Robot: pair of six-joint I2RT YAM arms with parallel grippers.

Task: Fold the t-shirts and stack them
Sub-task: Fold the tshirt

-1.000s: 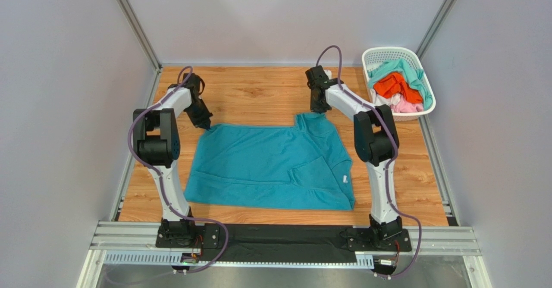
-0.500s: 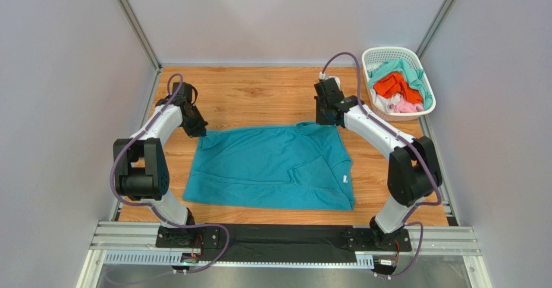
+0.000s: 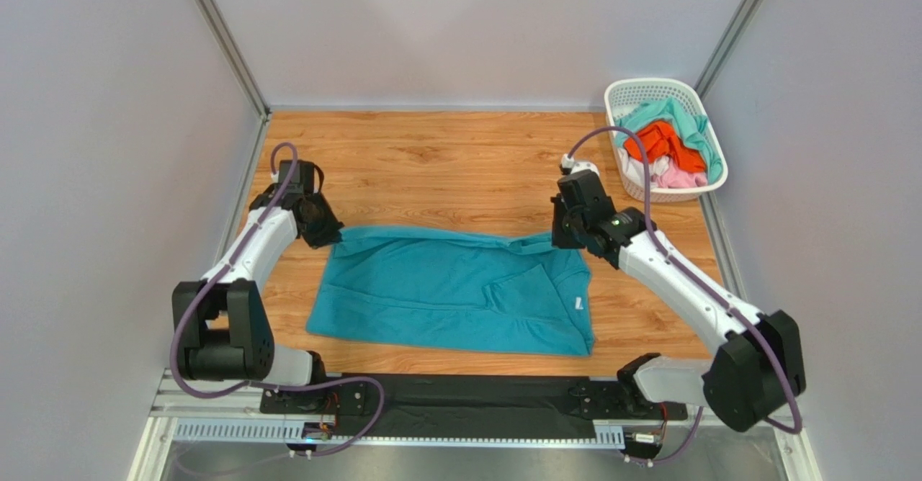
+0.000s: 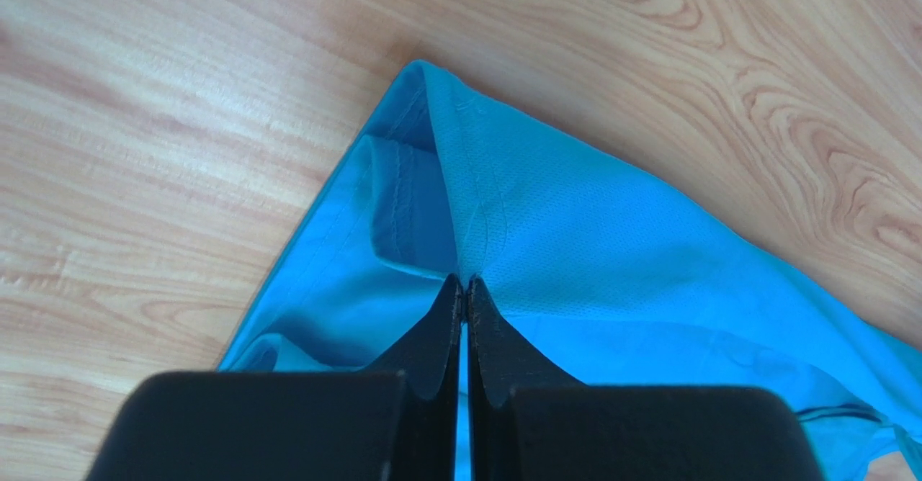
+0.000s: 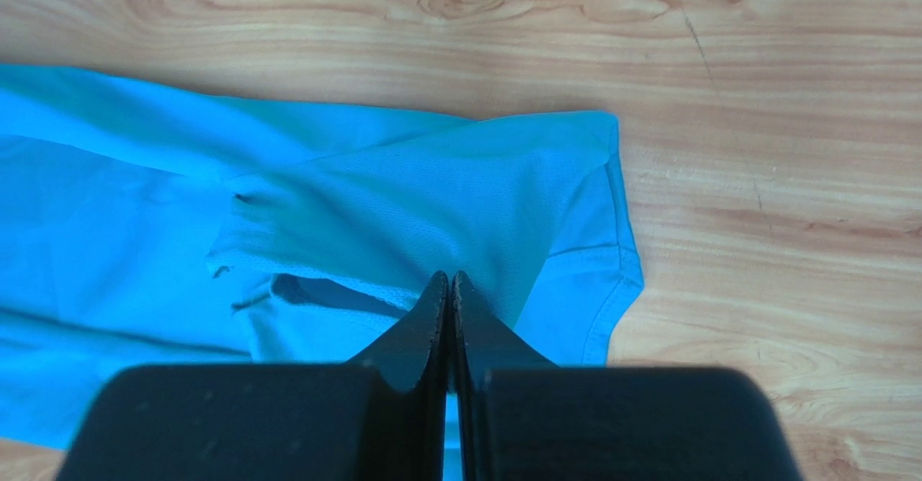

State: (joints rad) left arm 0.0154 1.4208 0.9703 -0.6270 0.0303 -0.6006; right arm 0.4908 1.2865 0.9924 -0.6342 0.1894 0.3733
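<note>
The teal-blue t-shirt lies spread on the wooden table, its small white neck label at the right. My left gripper is shut on the shirt's far left corner, and in the left wrist view the fabric bunches into the closed fingertips of that gripper. My right gripper is shut on the far right corner. In the right wrist view a folded flap of the shirt runs into the closed tips of that gripper.
A white lattice basket stands at the back right corner. It holds an orange shirt, a mint-green one and a pale pink one. Bare wood lies behind the teal shirt. Grey walls close in both sides.
Both grippers have moved toward the near edge, drawing the teal shirt's far edge with them. The shirt is now shorter front to back, and both arms have swung outward.
</note>
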